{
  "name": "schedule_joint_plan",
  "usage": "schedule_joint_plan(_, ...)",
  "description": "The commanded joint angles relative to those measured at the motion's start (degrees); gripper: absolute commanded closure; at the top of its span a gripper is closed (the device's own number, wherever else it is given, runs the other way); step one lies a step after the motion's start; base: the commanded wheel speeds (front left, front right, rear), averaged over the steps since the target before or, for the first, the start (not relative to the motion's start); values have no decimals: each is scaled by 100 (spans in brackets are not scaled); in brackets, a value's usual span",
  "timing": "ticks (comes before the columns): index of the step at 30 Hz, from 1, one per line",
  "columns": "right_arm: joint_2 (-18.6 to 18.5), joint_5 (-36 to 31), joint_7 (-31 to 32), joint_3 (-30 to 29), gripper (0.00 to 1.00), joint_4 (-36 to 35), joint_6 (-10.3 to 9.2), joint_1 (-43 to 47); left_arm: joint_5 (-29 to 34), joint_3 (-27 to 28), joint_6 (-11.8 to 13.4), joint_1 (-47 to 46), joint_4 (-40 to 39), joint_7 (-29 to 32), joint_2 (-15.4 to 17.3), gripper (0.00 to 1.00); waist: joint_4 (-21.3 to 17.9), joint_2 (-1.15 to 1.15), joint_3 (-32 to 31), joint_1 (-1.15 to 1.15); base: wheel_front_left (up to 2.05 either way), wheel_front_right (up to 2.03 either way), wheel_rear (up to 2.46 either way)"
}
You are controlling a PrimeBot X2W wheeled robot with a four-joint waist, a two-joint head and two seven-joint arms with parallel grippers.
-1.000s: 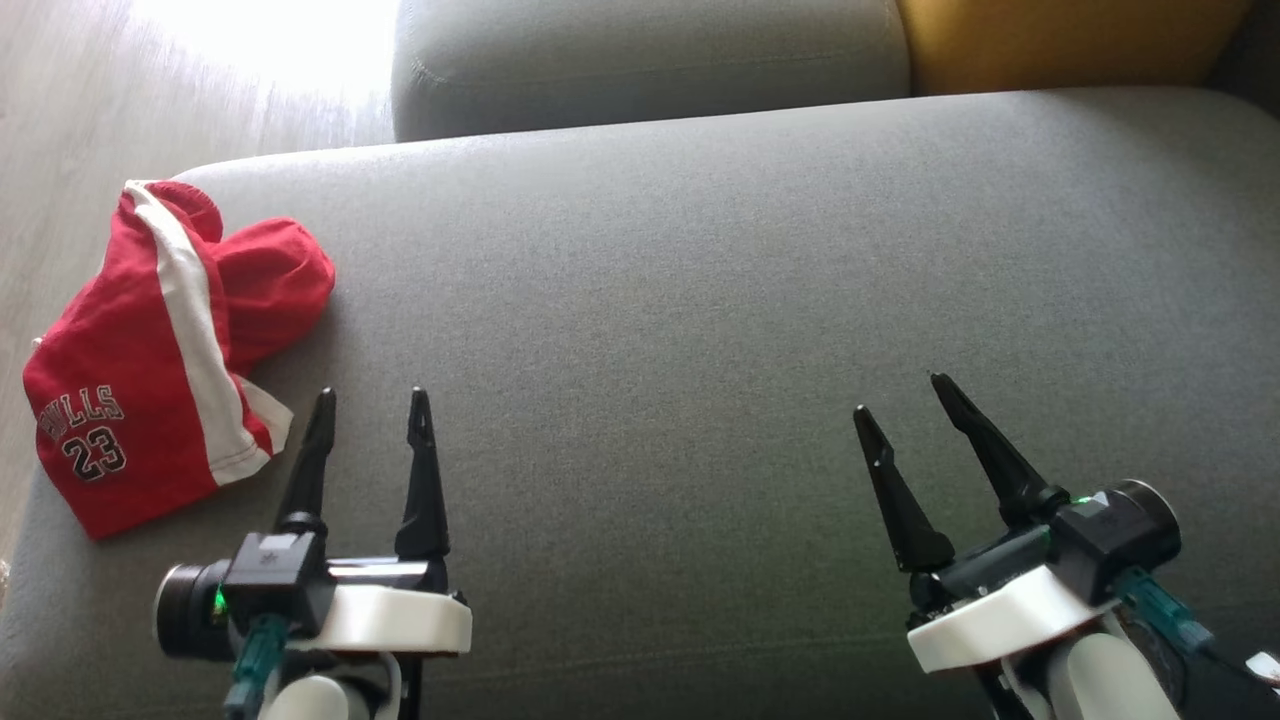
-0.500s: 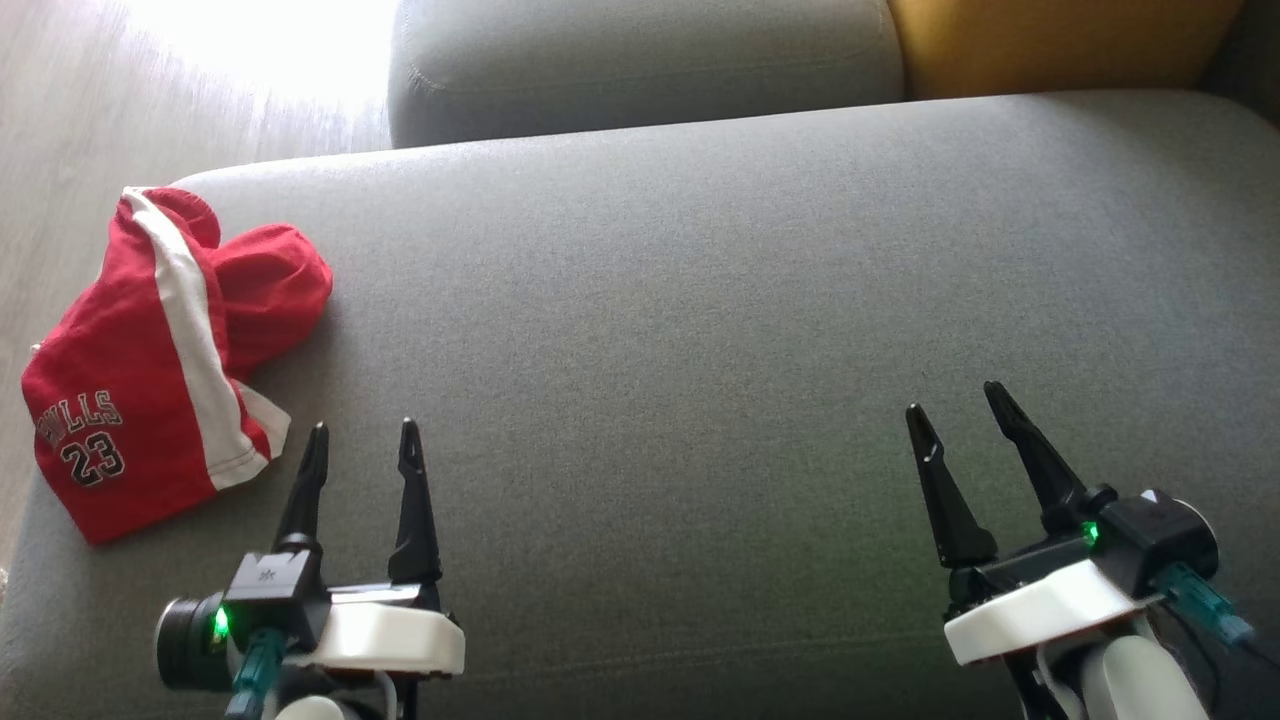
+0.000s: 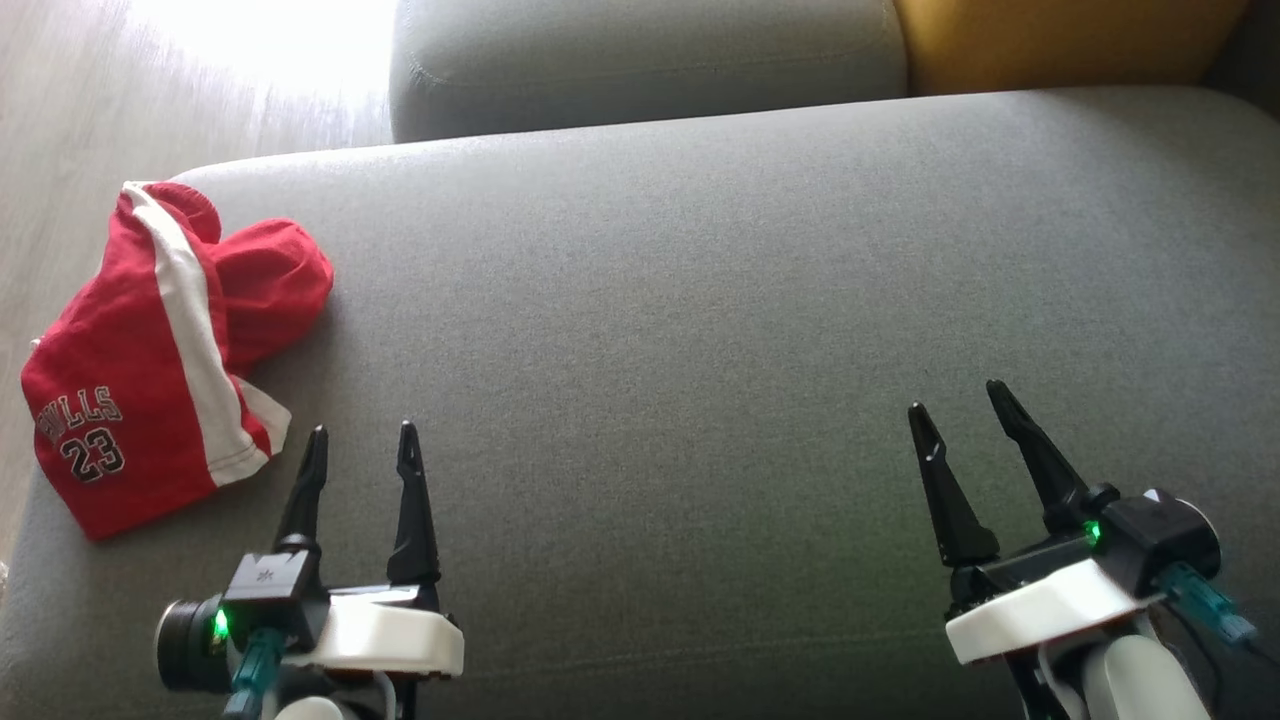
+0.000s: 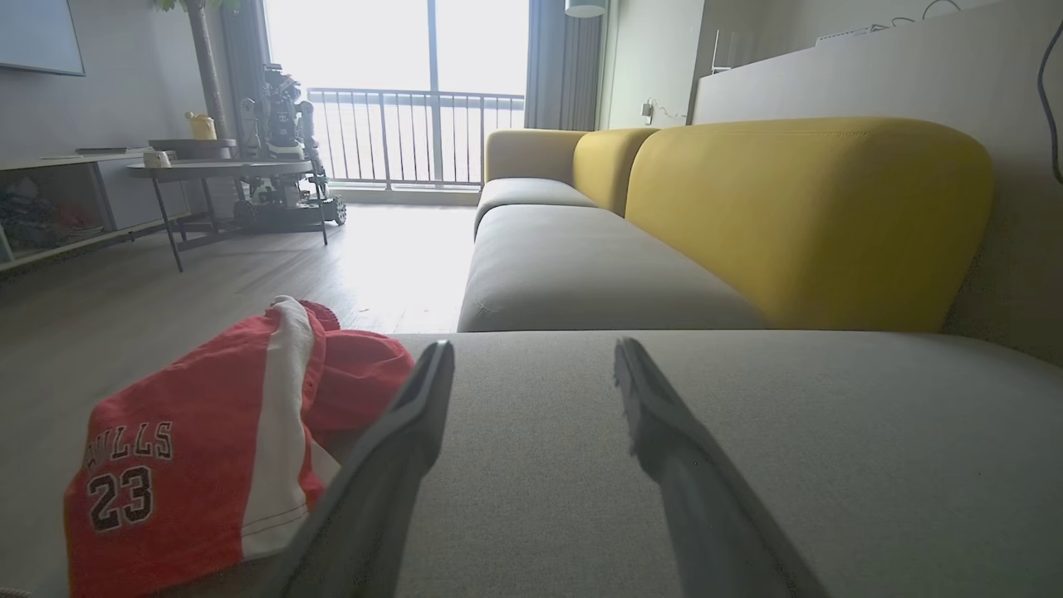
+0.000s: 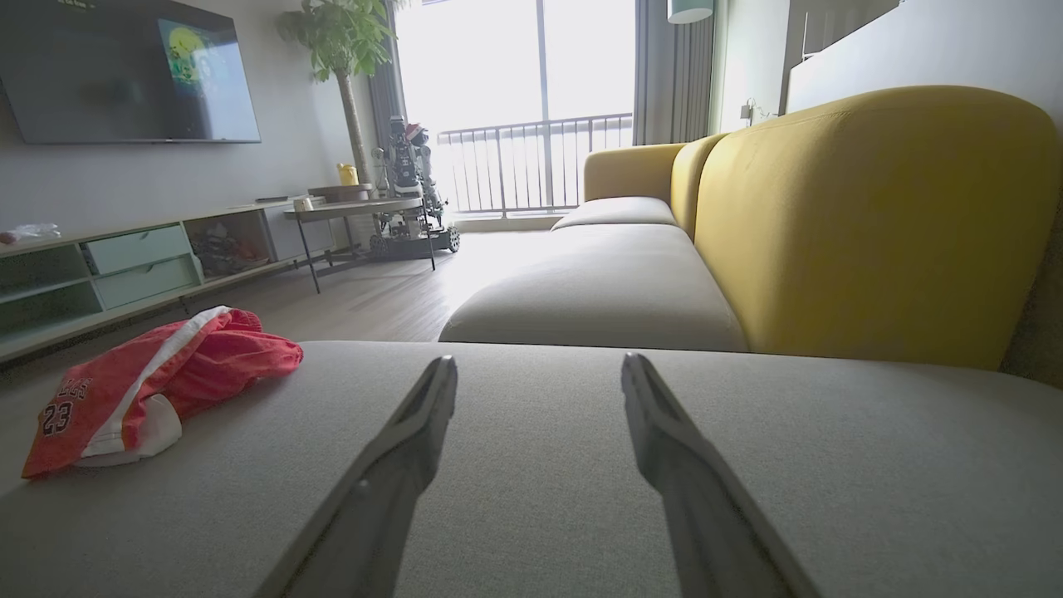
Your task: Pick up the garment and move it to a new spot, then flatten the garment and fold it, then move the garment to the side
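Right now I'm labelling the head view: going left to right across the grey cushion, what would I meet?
Red garment → left gripper → right gripper, all on or over the grey cushion.

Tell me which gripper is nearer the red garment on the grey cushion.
Left. The left gripper is open just beside the red garment, close to its white-trimmed edge but apart from it. The right gripper is open far across the grey cushion, on the opposite side.

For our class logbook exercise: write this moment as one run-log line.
red Bulls shorts: bunched, left end of sofa seat | left gripper: open, empty, beside shorts | right gripper: open, empty
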Motion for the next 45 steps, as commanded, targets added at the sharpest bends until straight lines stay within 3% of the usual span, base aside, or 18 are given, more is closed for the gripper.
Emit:
schedule_joint_plan(1,-66,8,-54,108,0,-214,-1,-263,9,221,30,-173,-197,-44,42,0,1,0,6,0,0,0,0)
schedule_joint_plan(16,-66,-28,-54,156,0,-233,-1,-231,-5,187,70,-166,-157,-44,42,0,237,0,9,0,0,0,0)
schedule_joint_plan(45,-66,-6,-54,245,0,-252,-1,-66,-30,208,157,-27,-202,-44,42,0,1699,0,-45,0,0,0,0)
